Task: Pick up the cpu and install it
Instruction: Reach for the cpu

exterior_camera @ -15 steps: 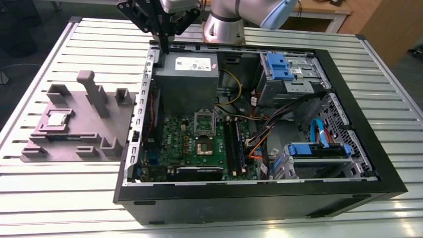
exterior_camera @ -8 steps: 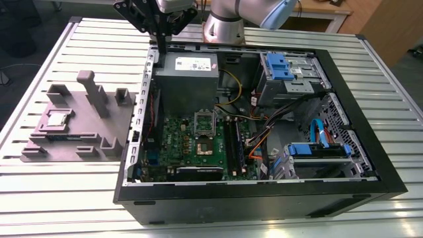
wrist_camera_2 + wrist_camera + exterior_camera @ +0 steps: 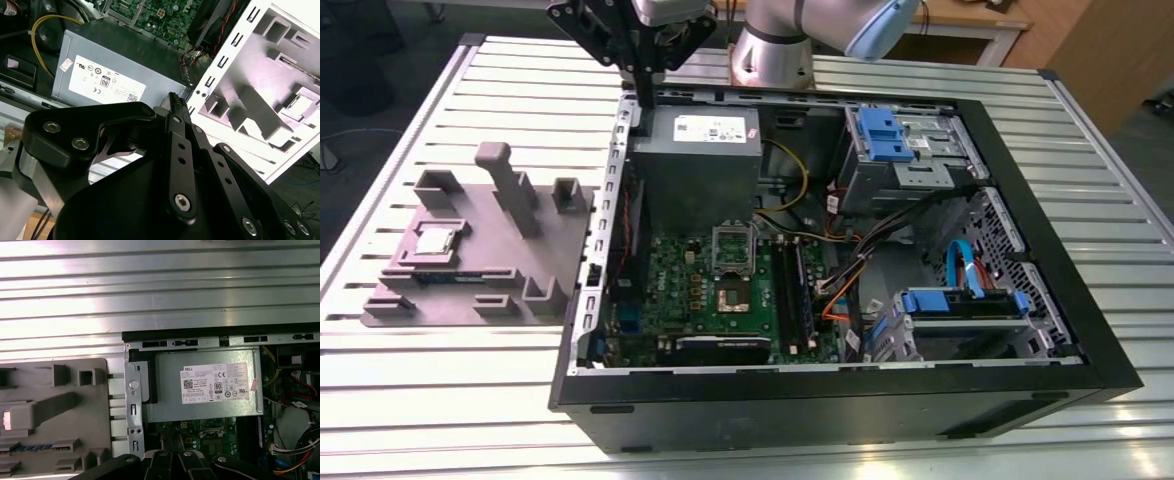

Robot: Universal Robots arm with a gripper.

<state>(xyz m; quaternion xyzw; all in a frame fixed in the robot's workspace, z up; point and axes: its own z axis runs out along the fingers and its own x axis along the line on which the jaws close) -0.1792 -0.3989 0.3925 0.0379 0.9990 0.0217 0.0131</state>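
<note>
Black robot gripper [image 3: 643, 92], pinched closed and empty, hangs over the open black computer case's [image 3: 1015, 150] far wall, while the small silvery square cpu [image 3: 436, 240] lies on a grey plastic holder [image 3: 487, 265] at the exterior view's left, whose upright posts could snag it.

— Arm [image 3: 771, 50]?
— Silver-grey, rounded tube sections. Pale blue cap [image 3: 881, 25] on one joint.
— And the pincer [image 3: 172, 96]?
— Matte black all over. Flat linkage bars [image 3: 181, 160], pinned with silver hex-socket screws [image 3: 183, 201]. Narrows to slim fingertips [image 3: 174, 102] with ribbed edges.
— Anything beside it?
— Rounded black bracket [image 3: 95, 125] with two more silver screws, plus bare grey metal underneath.
</note>
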